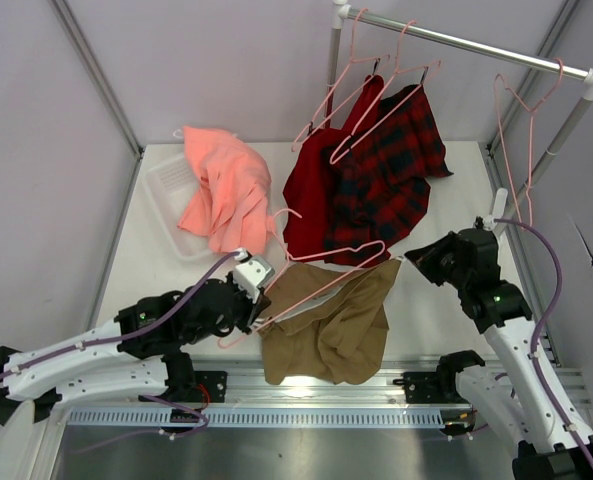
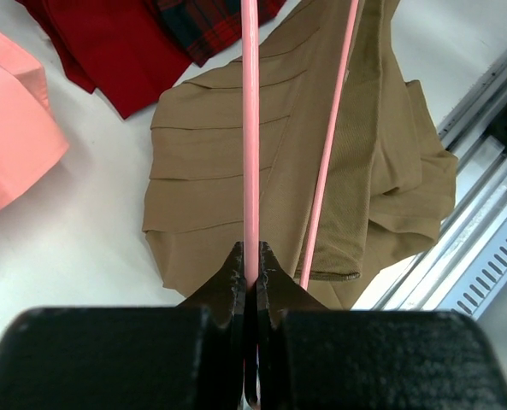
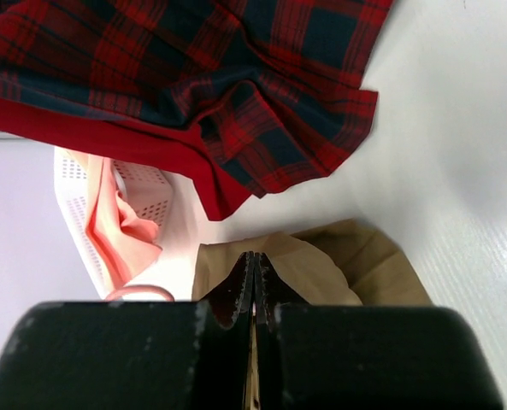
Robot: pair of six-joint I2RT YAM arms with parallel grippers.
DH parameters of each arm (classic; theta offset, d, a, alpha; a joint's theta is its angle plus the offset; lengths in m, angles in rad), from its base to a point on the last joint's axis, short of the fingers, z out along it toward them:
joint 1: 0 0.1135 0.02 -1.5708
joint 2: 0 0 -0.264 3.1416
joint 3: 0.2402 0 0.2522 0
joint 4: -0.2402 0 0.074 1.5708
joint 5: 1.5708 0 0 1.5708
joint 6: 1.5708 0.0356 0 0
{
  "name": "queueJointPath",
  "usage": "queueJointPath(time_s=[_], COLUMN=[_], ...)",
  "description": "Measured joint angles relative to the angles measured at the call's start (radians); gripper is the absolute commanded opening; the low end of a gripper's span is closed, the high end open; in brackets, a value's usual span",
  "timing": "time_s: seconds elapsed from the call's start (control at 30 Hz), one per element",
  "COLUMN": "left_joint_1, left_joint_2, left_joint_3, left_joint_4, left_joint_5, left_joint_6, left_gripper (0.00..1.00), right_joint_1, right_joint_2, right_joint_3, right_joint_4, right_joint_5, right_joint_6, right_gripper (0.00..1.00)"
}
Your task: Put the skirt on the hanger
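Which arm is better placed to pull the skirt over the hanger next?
Right, probably: the right gripper is shut on the skirt's edge, while the left gripper clamps the hanger.

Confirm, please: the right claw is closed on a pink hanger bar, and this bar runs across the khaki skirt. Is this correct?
One detail is wrong: it is the left claw, not the right one, that is closed on the pink hanger bar. That bar does run across the khaki skirt. The left wrist view shows it.
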Motion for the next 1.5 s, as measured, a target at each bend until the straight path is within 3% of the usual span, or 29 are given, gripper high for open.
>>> queueJointPath(time_s=[0.33, 0.77, 1.2, 1.5], left_joint_1=[0.0, -0.036, -0.054, -0.054], left_joint_2=[0.016, 0.106, 0.031, 0.033], left_joint_3=[-0.009, -0.013, -0.013, -0.013], left_joint_4=[0.025, 0.055, 0.021, 0.004], left_joint_5=[0.045, 0.032, -0.109, -0.112], left_joint_6=[0.0, 0.0, 0.0, -0.001], left_gripper=[0.0, 0.0, 0.0, 0.0], right_joint_1=[-0.086, -0.098, -0.103, -0.111], right_joint_2=[0.021, 0.031, 0.01, -0.03], right_joint_3=[-0.027, -0.028, -0.029, -0.036], right_joint_4=[0.04, 0.077, 0.025, 0.0], right_joint_5=[-0.11, -0.197, -0.177, -0.166], right_joint_6=[0.086, 0.243, 0.202, 0.192], right_gripper=[0.0, 0.0, 0.0, 0.0])
